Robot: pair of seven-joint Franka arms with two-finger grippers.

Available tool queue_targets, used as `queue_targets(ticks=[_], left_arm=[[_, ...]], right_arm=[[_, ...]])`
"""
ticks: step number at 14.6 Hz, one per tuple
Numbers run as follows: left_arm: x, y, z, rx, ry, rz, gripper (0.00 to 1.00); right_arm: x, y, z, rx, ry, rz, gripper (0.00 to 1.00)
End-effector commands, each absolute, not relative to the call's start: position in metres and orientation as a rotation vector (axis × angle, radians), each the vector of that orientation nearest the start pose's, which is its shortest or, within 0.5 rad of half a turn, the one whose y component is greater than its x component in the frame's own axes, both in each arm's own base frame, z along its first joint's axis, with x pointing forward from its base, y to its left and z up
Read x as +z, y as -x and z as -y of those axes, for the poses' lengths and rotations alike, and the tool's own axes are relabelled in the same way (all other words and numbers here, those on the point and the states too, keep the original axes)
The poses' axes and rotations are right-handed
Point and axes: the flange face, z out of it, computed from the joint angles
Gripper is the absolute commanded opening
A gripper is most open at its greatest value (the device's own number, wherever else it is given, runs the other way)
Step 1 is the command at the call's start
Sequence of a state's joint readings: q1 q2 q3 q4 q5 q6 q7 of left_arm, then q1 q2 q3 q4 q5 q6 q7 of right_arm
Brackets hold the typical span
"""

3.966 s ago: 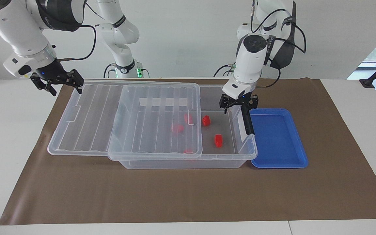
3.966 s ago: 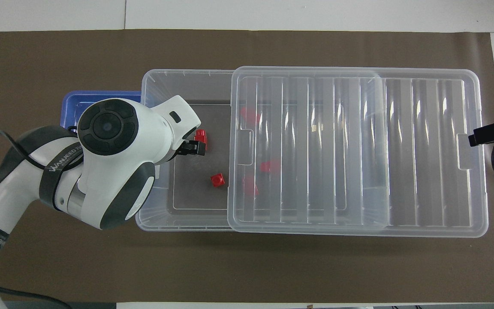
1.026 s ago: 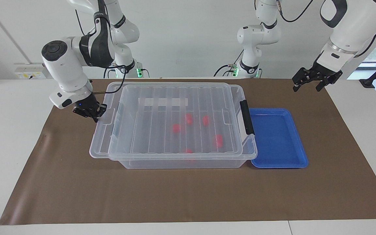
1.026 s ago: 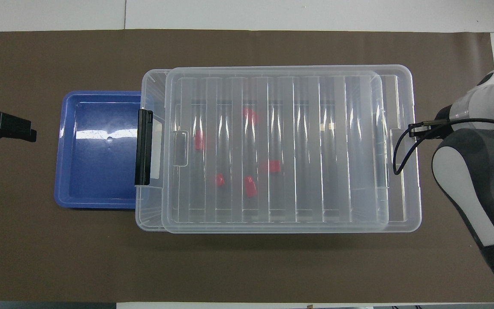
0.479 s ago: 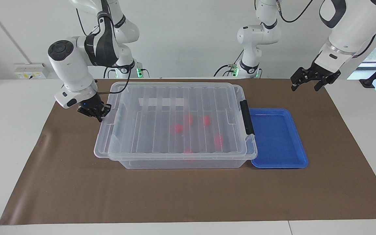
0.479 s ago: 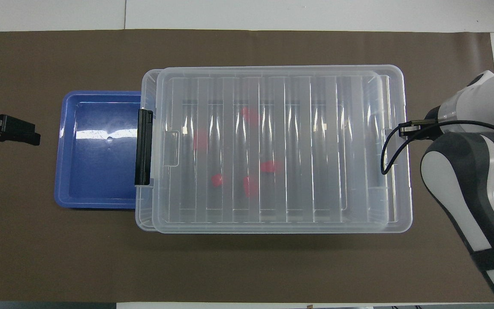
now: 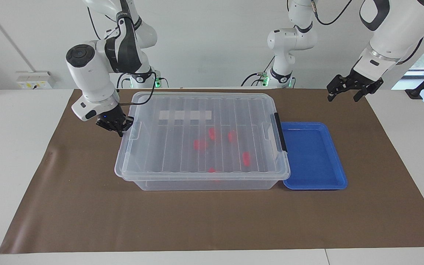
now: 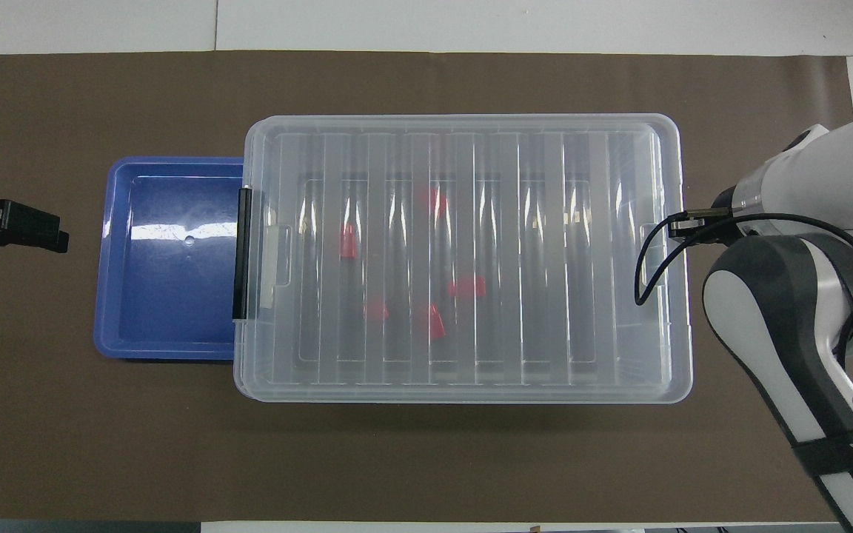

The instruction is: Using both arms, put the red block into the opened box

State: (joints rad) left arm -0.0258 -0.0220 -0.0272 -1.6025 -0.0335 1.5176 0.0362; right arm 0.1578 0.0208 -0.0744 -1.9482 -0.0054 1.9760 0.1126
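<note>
1. Now the box (image 7: 201, 141) sits mid-surface with its ribbed lid (image 8: 463, 252) squared over the rim, covering the whole opening.
2. Red block (image 7: 246, 158): inside the box, under the lid, toward the latch end; four more red blocks (image 8: 434, 322) lie near it on the box floor. I cannot single out the task's own block with certainty.
3. Right hand (image 7: 115, 124): clenched, fingertips together, at the lid's end tab on the right arm's end of the box. It looks to be touching or pinching the tab; from these views I cannot tell which.
4. Left hand (image 7: 348, 88): released, fingers spread, holding nothing, raised over the brown mat (image 7: 381, 165) at the left arm's end, well apart from the box. This arm waits.
5. Key relation: the box's long axis runs from arm to arm, the black latch bar (image 7: 280, 132) on the end beside the blue tray (image 7: 339, 180). The left hand is the nearer one to the latch.
6. Judgement: placing appears done; what remains is seating and latching the lid.
</note>
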Motion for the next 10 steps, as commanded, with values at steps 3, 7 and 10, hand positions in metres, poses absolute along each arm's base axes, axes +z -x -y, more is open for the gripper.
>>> queue_targets(ticks=[3,7,10], left_arm=[[0.621,-0.536,0.026,0.090,3.174,-0.241,1.00],[0.620,-0.536,0.026,0.093,3.175,-0.216,1.00],[0.618,-0.534,0.029,0.091,3.178,-0.111,1.00]], right_arm=[[0.483,-0.558,-0.036,0.027,3.137,-0.080,0.00],[0.546,-0.556,-0.015,0.094,3.133,-0.106,0.08],[0.602,-0.549,-0.015,0.118,3.133,-0.101,0.11]])
